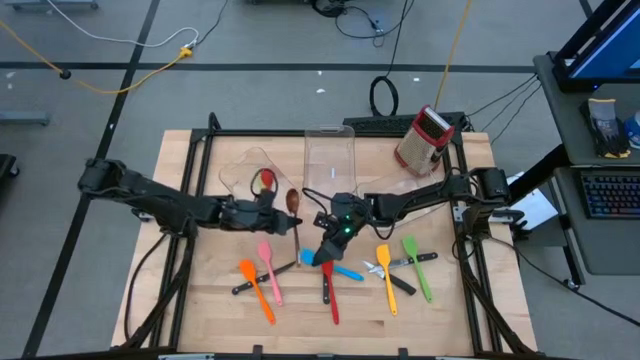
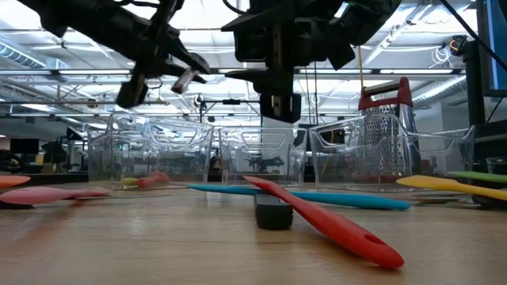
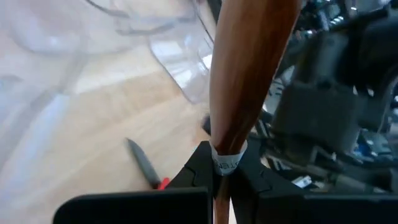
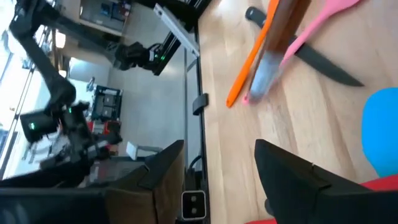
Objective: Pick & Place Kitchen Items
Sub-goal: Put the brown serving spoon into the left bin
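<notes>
Wooden tabletop (image 1: 200, 300), framed in black rails, grey workshop floor around it; we take the upright clear bin (image 1: 330, 160) at the table's far middle as our landmark. Item one: brown spoon (image 1: 294, 215), just beside the bin's near left corner, its handle clamped between the shut fingers of the left gripper (image 1: 268, 212), bowl end toward the bin. In the left wrist view the bowl end rises straight out of the pinched fingers (image 3: 205, 165). We judge it light, rigid wood, smooth enough to twist in a narrow pinch, so the grip belongs mid-handle or lower, not on the bowl. Item two: right gripper (image 1: 328, 250), nearer us than the bin and below its front wall, fingers standing apart and empty over the blue spatula (image 1: 335, 266) and red spatula (image 1: 330, 295). Both look light, with stiff handles and softer, flexible blades; we would take them across the handle, where a flat-lying tool gives little height to catch. Item three: orange spatula (image 1: 257, 290) and pink spatula (image 1: 270, 272), near and left of the bin, crossing a black-handled knife (image 1: 262, 277). Item four: yellow spatula (image 1: 386, 278) and green spatula (image 1: 417, 265), near and right of the bin. Item five, not for picking: box grater (image 1: 424, 138), right of the bin.
</notes>
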